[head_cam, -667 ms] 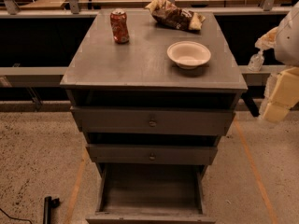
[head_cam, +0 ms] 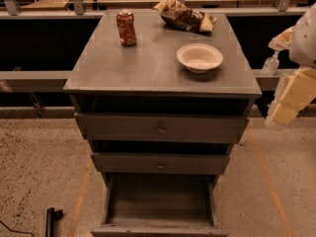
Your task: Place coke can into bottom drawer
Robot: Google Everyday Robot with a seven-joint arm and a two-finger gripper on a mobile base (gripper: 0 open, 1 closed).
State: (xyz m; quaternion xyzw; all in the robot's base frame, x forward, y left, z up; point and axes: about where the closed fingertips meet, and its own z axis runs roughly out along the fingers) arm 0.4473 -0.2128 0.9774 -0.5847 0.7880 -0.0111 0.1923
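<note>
Barely shifted since a moment earlier, seemingly right gripper (head_cam: 290, 98) hanging off right side of cabinet (head_cam: 148, 70), grip state impossible to tell, well apart from can (head_cam: 126, 27) upright at back left, risked toppling it reaching past bowl (head_cam: 199, 57), short of drawer (head_cam: 158, 201) pulled out below.

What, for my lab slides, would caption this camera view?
Red coke can on grey wooden cabinet; deep bottom drawer open; cream hand hangs at frame right.

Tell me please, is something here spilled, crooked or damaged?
Nothing is spilled or broken. The coke can stands upright; the white bowl sits level. The bottom drawer is pulled open, and the chip bag lies crumpled at the back edge. The pincer hangs right of the cabinet.
</note>
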